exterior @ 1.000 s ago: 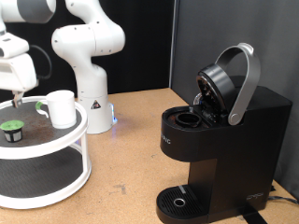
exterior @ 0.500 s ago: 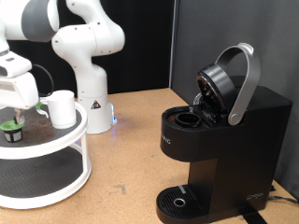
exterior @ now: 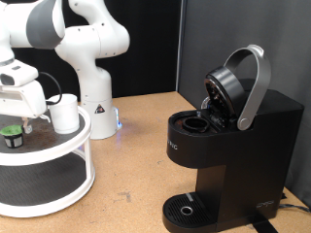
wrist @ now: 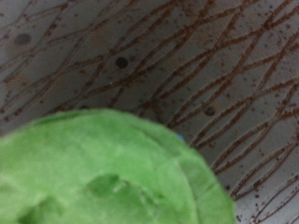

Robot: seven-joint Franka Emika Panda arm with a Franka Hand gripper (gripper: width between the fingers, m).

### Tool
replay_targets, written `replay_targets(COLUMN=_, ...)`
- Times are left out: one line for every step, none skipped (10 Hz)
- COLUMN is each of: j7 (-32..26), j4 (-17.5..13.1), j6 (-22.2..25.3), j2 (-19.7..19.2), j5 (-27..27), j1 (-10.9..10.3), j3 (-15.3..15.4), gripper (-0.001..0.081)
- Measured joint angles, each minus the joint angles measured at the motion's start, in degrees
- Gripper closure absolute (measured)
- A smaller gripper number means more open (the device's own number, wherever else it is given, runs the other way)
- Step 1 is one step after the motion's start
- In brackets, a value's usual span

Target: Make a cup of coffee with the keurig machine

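My gripper (exterior: 14, 124) hangs low over the white two-tier stand at the exterior view's left, right above the small dark pod with a green top (exterior: 12, 135). Its fingers stand apart on either side of the pod and hold nothing. In the wrist view the pod's green top (wrist: 103, 173) fills much of the picture, very close, and no fingers show. The white cup (exterior: 64, 114) stands on the same tier just to the right of the gripper. The black keurig machine (exterior: 233, 146) stands at the right with its lid (exterior: 236, 85) raised and the pod chamber open.
The white round stand (exterior: 58, 155) has a grey top tier (wrist: 215, 75) and a lower shelf. The white robot base (exterior: 92, 68) stands behind it. A brown tabletop (exterior: 136, 165) lies between the stand and the machine.
My gripper has come down from above the stand to just over the green-topped pod. The cup, pod and machine have not moved.
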State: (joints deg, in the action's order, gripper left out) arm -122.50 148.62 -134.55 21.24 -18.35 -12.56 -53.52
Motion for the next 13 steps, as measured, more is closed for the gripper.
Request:
replay_targets(j7=0.0, j4=0.2, j6=-0.4, j2=-0.1, j5=0.0, j1=0.0, j3=0.0, gripper=-0.0001)
replay_targets(j7=0.0, j4=0.4, j6=-0.7, j2=-0.3, j5=0.0, j1=0.0, j3=0.0, gripper=-0.0001)
replay_targets(j7=0.0, j4=0.6, j6=-0.9, j2=-0.5, j5=0.1, j1=0.0, j3=0.0, gripper=-0.0001)
replay_targets(j7=0.0, j4=0.6, j6=-1.0, j2=-0.8, j5=0.2, j1=0.0, j3=0.0, gripper=-0.0001)
replay_targets(j7=0.0, j4=0.6, j6=-1.0, j2=-1.1, j5=0.4, j1=0.0, j3=0.0, gripper=0.0029)
replay_targets(j7=0.0, j4=0.6, j6=-1.1, j2=-1.6, j5=0.6, j1=0.0, j3=0.0, gripper=0.0029)
replay_targets(j7=0.0, j4=0.6, j6=-1.2, j2=-2.1, j5=0.8, j1=0.0, j3=0.0, gripper=0.0207)
replay_targets(j7=0.0, j4=0.5, j6=-1.5, j2=-2.5, j5=1.1, j1=0.0, j3=0.0, gripper=0.0207)
replay_targets(j7=0.0, j4=0.2, j6=-1.6, j2=-2.8, j5=1.4, j1=0.0, j3=0.0, gripper=0.0337)
replay_targets(j7=0.0, j4=0.0, j6=-1.5, j2=-2.9, j5=1.8, j1=0.0, j3=0.0, gripper=0.0337)
replay_targets(j7=0.0, j4=-0.4, j6=-0.7, j2=-2.9, j5=2.5, j1=0.0, j3=0.0, gripper=0.0337)
replay_targets(j7=0.0, j4=-1.3, j6=1.0, j2=-2.8, j5=3.1, j1=0.0, j3=0.0, gripper=0.0337)
replay_targets(j7=0.0, j4=-2.6, j6=3.0, j2=-2.3, j5=3.4, j1=0.0, j3=0.0, gripper=0.0337)
